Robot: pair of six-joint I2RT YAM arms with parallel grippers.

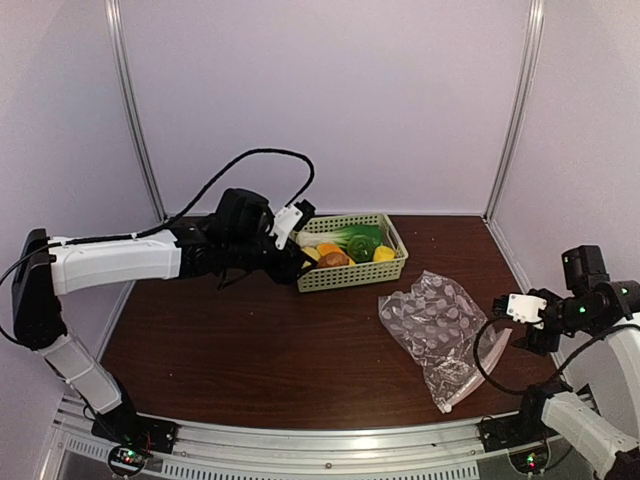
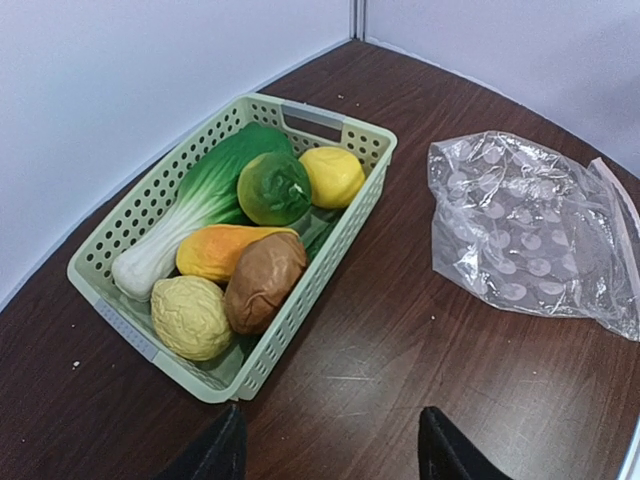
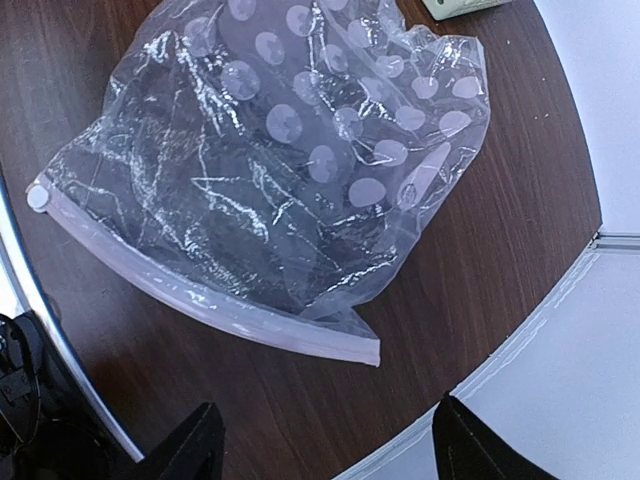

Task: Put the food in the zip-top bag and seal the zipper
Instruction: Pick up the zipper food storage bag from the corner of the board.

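The food lies in a pale green mesh basket at the table's back: a white-green leek, a green vegetable, a yellow lemon, an orange piece, a brown piece and a pale yellow piece. The clear dotted zip-top bag lies flat to the right, empty; it also shows in the right wrist view. Its zipper faces the right arm. My left gripper hangs open by the basket's left end. My right gripper is open, right of the bag.
The brown table is enclosed by white walls, with metal posts at the back corners. A metal rail runs along the near edge. The table's right edge lies close beside the bag's zipper corner.
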